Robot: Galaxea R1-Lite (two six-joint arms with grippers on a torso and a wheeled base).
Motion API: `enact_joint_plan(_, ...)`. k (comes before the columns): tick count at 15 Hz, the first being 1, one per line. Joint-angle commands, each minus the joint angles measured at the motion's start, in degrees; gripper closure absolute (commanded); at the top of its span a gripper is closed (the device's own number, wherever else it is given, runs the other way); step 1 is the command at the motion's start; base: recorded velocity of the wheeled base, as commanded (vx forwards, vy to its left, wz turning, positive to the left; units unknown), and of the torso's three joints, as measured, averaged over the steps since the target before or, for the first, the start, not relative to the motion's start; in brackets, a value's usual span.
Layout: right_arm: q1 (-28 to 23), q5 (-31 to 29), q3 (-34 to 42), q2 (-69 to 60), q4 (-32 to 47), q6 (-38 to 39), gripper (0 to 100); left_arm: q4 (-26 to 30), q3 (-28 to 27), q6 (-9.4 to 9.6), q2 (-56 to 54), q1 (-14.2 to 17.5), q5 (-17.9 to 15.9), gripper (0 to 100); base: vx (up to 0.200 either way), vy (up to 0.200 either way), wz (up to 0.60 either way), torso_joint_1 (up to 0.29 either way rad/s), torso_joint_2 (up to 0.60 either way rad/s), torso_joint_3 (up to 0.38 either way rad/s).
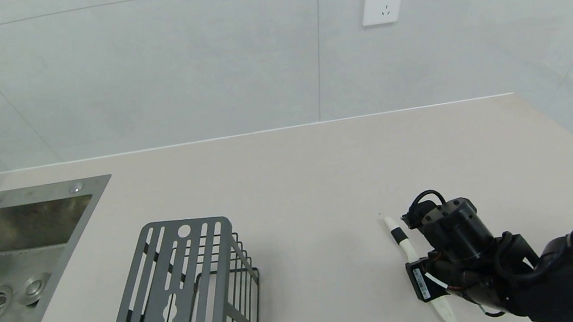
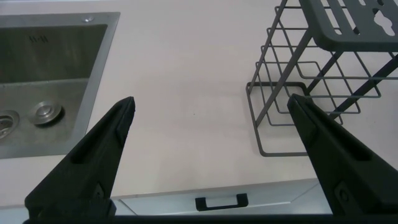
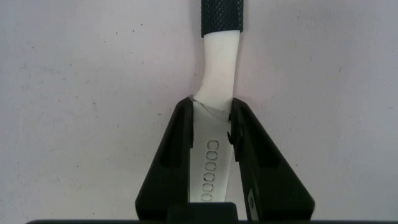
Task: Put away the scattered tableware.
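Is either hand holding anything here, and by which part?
The right hand grips the white utensil across its white shaft, just past the black band. The left hand is open, holding nothing.

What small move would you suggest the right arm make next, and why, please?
Probably lift straight up: the right end effector appears closed on the white utensil, which lies on the counter, apart from the rack.

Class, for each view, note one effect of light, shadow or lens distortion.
Head view: the wall's tile joint bows, a wide-angle effect. Left wrist view: the rack's shadow is faint. Right wrist view: even light, hardly any shadow beside the utensil.
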Motion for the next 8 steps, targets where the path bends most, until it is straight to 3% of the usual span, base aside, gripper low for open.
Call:
enact_joint_plan(1, 0.0, 0.1, -1.4, -0.4, -2.9, -0.1, 100, 0.0, 0.0, 0.0, 0.1, 0.0, 0.0, 0, 0.0, 0.0, 0.0, 0.0, 0.0, 0.0)
enact_joint_plan(8, 0.0, 3.8, -2.5, -21.0, -4.6, -1.8, 100, 0.0, 0.0, 0.26, 0.1, 0.0, -0.4, 0, 0.0, 0.0, 0.0, 0.0, 0.0, 0.0)
